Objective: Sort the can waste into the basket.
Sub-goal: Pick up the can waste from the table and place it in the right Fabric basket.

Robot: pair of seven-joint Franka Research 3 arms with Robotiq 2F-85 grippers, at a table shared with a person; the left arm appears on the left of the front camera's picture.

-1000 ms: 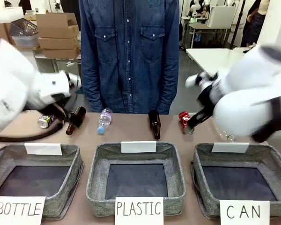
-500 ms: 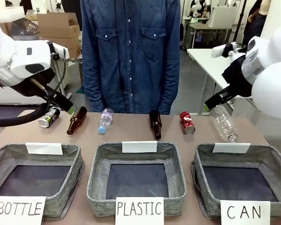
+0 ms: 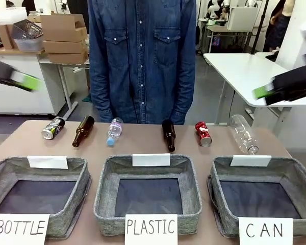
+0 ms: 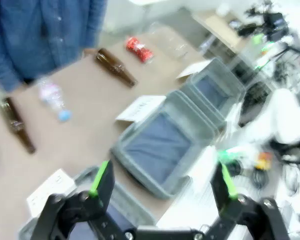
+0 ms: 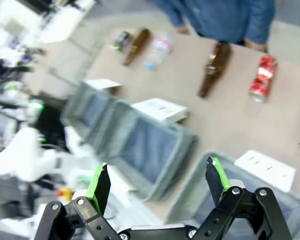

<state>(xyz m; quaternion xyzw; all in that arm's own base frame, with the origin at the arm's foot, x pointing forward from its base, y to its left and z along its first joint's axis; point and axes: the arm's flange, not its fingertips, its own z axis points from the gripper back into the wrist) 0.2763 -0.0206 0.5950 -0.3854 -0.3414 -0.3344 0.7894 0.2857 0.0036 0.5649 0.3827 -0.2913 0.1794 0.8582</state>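
The red can (image 3: 203, 133) lies on the far side of the table (image 3: 143, 145), just behind the CAN basket (image 3: 290, 164). The black can (image 3: 53, 128) lies far left. The left gripper (image 4: 162, 175) and the right gripper (image 5: 157, 177) hang high, jaws apart, holding nothing.

Front camera: fixed, raised, angled down, at near table (image 3: 143, 145) edge, facing person (image 3: 143, 56) at far side. Left wrist camera: high at left, rolled, angled down across table. Right wrist camera: same from right. All three share red can (image 3: 203, 133) (image 4: 139, 49) (image 5: 262, 77), CAN basket (image 3: 217, 194) (image 4: 212, 90) (image 5: 292, 202).
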